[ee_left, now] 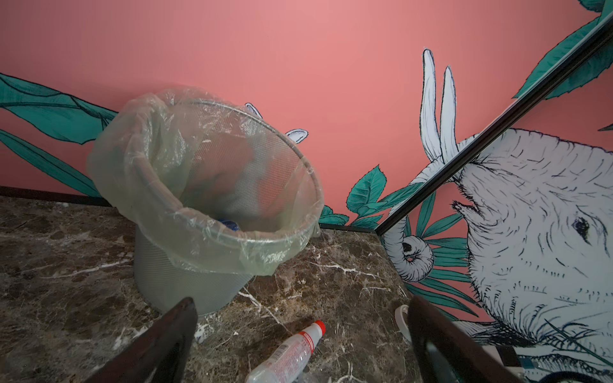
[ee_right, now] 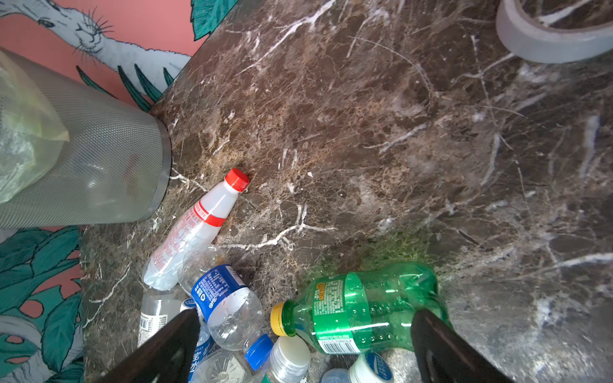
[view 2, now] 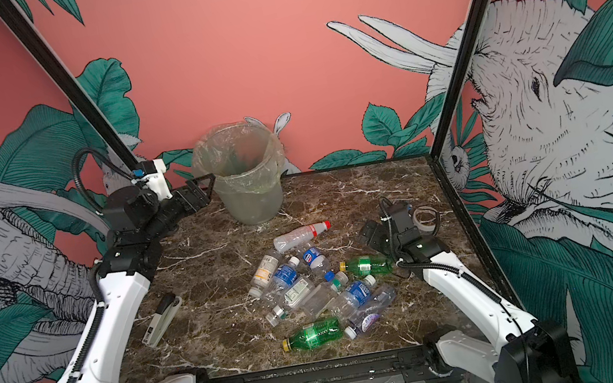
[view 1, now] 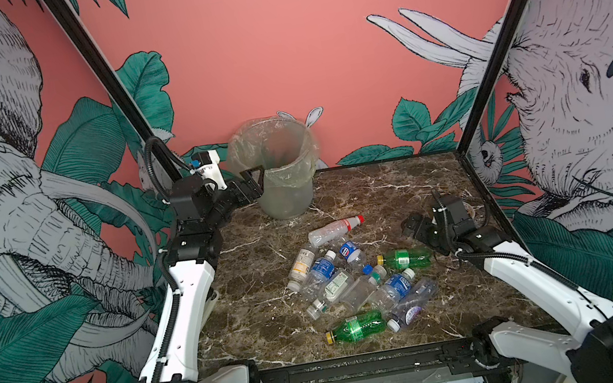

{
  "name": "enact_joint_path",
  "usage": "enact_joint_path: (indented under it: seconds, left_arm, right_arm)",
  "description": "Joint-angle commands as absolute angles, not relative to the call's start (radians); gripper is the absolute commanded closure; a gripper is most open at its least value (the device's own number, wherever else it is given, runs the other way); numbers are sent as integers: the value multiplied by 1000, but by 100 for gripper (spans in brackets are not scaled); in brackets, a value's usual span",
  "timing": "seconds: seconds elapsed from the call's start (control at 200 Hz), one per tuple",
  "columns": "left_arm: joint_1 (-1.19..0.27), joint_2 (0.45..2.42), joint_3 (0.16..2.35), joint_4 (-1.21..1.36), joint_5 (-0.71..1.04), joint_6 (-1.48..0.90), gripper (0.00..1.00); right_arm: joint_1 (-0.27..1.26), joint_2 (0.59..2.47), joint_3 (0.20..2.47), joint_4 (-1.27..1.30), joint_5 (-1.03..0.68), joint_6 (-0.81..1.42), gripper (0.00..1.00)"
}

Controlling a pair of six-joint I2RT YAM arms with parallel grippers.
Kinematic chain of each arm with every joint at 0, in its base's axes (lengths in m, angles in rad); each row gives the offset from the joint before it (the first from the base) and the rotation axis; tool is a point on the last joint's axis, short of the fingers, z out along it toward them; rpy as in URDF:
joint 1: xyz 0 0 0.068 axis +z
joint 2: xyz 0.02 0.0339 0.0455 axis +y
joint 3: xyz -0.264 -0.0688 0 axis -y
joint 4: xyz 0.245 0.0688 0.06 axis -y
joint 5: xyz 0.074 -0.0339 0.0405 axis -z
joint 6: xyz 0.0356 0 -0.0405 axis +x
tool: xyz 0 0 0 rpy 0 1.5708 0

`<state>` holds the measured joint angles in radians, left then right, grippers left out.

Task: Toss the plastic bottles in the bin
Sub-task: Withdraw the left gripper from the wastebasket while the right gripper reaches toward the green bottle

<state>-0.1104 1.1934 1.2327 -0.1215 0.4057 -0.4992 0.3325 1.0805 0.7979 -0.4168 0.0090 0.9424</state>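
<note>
Right wrist view: right pincer [ee_right: 305, 315] gapes wide over a green bottle [ee_right: 365, 305], seemingly to grab it; left pincer [ee_left: 303, 300], wide and empty, hangs by the bin [ee_left: 166, 282].

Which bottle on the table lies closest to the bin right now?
The clear bottle with the red cap, the only red-capped one. It lies on the bin side of the other bottles, whose caps are white, blue or yellow.
</note>
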Motion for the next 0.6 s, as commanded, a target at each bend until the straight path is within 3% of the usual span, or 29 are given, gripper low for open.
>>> enact_joint_path:
  seconds: [0.0, 0.595]
  left_arm:
    - [-113, 1132, 1169, -105, 423, -488, 1]
    - [-112, 1024, 970, -196, 472, -443, 1]
  right_arm:
    - [328, 1087, 817, -447, 54, 1007, 1]
    - [328, 1070, 757, -571, 134, 1276, 1]
